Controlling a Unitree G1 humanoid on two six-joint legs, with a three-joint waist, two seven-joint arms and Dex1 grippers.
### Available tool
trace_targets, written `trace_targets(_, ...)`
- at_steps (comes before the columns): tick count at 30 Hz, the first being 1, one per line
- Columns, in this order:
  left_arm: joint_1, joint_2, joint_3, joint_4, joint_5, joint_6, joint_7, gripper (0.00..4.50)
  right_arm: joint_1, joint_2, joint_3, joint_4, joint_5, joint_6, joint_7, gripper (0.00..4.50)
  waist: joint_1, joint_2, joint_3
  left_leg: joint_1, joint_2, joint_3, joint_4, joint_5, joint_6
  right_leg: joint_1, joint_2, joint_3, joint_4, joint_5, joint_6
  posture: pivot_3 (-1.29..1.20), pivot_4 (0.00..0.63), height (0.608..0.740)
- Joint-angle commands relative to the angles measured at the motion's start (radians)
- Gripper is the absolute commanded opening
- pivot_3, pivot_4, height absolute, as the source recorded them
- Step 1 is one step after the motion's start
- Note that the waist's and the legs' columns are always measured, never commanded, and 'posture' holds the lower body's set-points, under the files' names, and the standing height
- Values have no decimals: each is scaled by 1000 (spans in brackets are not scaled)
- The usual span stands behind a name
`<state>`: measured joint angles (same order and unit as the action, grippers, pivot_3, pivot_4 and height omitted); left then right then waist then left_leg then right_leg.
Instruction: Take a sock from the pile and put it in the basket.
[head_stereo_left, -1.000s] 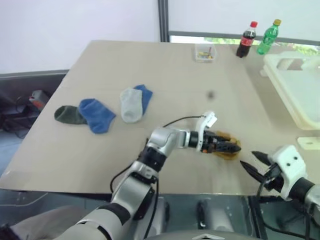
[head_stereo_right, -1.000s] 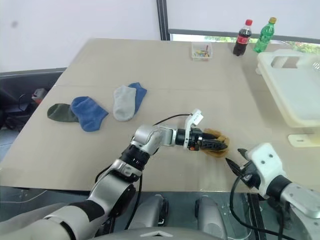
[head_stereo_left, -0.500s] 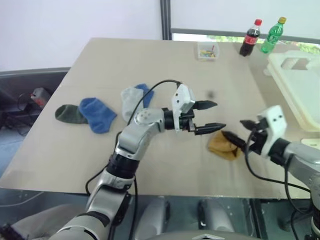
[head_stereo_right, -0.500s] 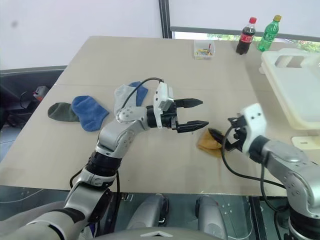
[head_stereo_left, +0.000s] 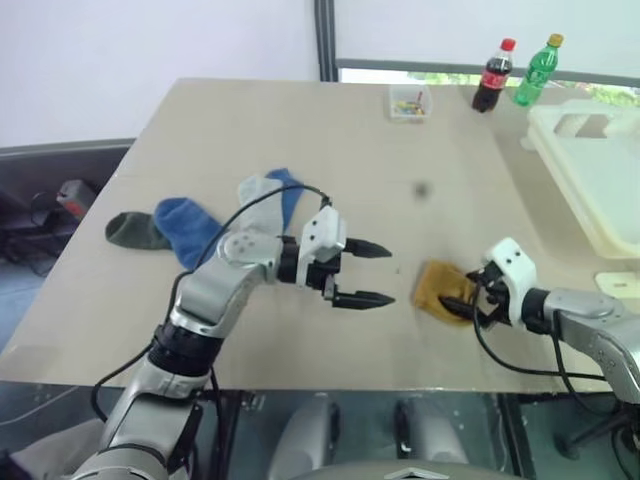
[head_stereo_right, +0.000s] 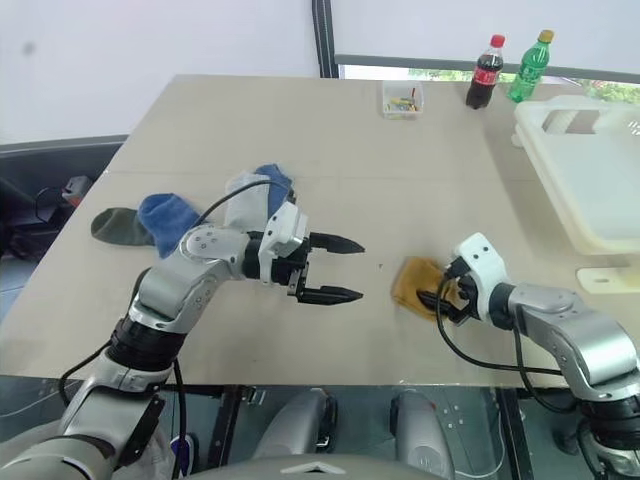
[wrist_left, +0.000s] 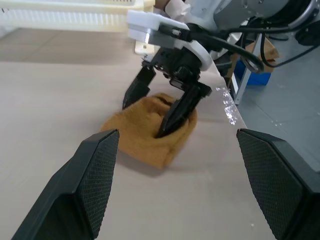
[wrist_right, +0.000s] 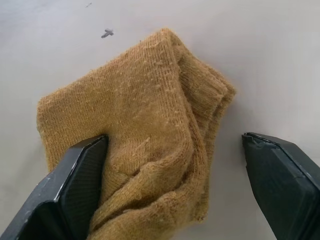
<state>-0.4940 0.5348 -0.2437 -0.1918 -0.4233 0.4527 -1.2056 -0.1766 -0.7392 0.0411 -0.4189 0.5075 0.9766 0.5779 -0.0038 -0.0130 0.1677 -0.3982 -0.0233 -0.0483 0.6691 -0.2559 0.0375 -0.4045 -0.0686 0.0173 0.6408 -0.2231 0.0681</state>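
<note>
A mustard-yellow sock lies crumpled near the table's front edge, apart from the pile. My right gripper is open at the sock's right side. One finger rests on the knit and the other stands over bare table. My left gripper hovers open and empty just left of the sock, pointing at it. The pile is at the left: a blue sock, a grey one over a second blue one, and a dark green one. The cream basket stands at the right edge.
A cola bottle, a green bottle and a small clear box stand at the table's far side. A small white piece lies in front of the basket. The table's front edge runs just below both grippers.
My left gripper has left the mustard sock and pulled away to the left, rising and rolling. My right gripper came forward from the front edge, opened wider, and now straddles the sock.
</note>
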Motion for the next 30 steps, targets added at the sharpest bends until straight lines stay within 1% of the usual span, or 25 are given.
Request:
trace_targets(1, 24, 7, 8, -48, 10, -20, 27, 4026, -5, 20, 118, 72, -43, -18, 45, 4416, -10, -1, -1, 1, 1, 0, 0, 0, 0, 0, 0, 0, 0, 0, 0, 0, 150, 740)
trace_targets(4, 48, 5, 15, -59, 13, -19, 52, 4026, -19, 27, 181, 116, -94, -64, 71, 4416, -21, -4, -3, 3, 3, 1, 0, 0, 0, 1, 3, 2, 0, 0, 0, 0, 150, 740)
trace_targets(7, 70, 6, 22, -71, 15, -14, 79, 4026, -24, 44, 218, 152, -143, -120, 84, 4416, -30, -8, -5, 4, 5, 1, 0, 0, 0, 1, 5, 2, 0, 0, -1, 0, 150, 740)
trace_targets(11, 97, 7, 27, -82, 9, -9, 105, 4026, -5, 80, 205, 153, -169, -159, 77, 4416, -37, -9, -6, 8, 8, 2, 0, 0, 0, 4, 7, 3, 0, 1, -1, 0, 150, 740)
trace_targets(13, 103, -3, 32, -75, 7, -14, 120, 4026, 7, 94, 196, 141, -179, -170, 69, 4416, -37, -9, -6, 12, 9, 4, -2, 0, -1, 7, 8, 5, 0, 0, -2, 0, 150, 740)
trace_targets(14, 104, -8, 34, -70, 5, -16, 125, 4026, 14, 107, 185, 133, -177, -172, 61, 4416, -37, -9, -6, 15, 10, 5, -3, 0, -1, 9, 8, 5, 0, -2, -5, 0, 150, 740)
trace_targets(18, 95, -24, 37, -47, 0, -16, 136, 4026, 34, 158, 125, 86, -143, -174, 38, 4416, -37, -10, -7, 16, 10, 5, -3, 0, -1, 10, 8, 6, 0, -4, -3, 0, 150, 740)
trace_targets(19, 94, -24, 37, -44, 1, -18, 134, 4026, 37, 172, 111, 78, -143, -182, 29, 3901, -37, -9, -7, 16, 10, 6, -3, 0, -1, 9, 8, 7, 0, -4, -3, 0, 150, 740)
trace_targets(20, 93, -24, 37, -40, 3, -19, 133, 4026, 39, 184, 98, 71, -138, -187, 27, 3536, -37, -9, -7, 16, 10, 6, -3, 0, -1, 9, 8, 7, 0, -3, -4, 0, 150, 740)
trace_targets(21, 90, -25, 36, -34, 5, -23, 132, 4026, 42, 194, 87, 60, -131, -184, 24, 3340, -37, -9, -7, 16, 10, 7, -3, 0, -1, 9, 8, 7, 0, -2, -6, 0, 150, 740)
trace_targets(22, 88, -28, 37, -28, 7, -27, 133, 4026, 44, 203, 79, 52, -128, -185, 20, 2738, -37, -9, -6, 16, 10, 7, -3, 0, -1, 9, 8, 8, 0, -2, -6, 0, 150, 740)
trace_targets(24, 85, -33, 41, -18, 7, -31, 137, 4026, 46, 212, 73, 40, -127, -185, 20, 1878, -36, -9, -6, 15, 10, 8, -3, 0, -1, 9, 8, 8, 0, -2, -6, 0, 150, 740)
trace_targets(25, 84, -35, 43, -15, 6, -32, 139, 4026, 48, 214, 72, 36, -128, -185, 21, 1275, -35, -9, -6, 15, 10, 8, -3, 0, -1, 8, 7, 8, 0, -2, -6, 0, 150, 740)
trace_targets(27, 80, -36, 45, -7, 6, -33, 139, 4026, 49, 218, 74, 33, -131, -193, 22, 427, -34, -9, -6, 15, 9, 8, -3, 0, -1, 8, 7, 8, 0, -2, -6, 0, 150, 740)
trace_targets(28, 78, -38, 47, -2, 5, -32, 141, 4026, 52, 219, 75, 34, -132, -199, 25, 99, -33, -9, -6, 15, 9, 8, -3, 0, -1, 8, 7, 8, 0, -2, -6, 0, 150, 740)
trace_targets(30, 76, -41, 48, 4, 7, -34, 146, 4026, 58, 231, 64, 36, -128, -226, 26, 42, -32, -9, -6, 14, 9, 8, -3, 0, -1, 7, 7, 8, 0, -2, -6, 0, 150, 740)
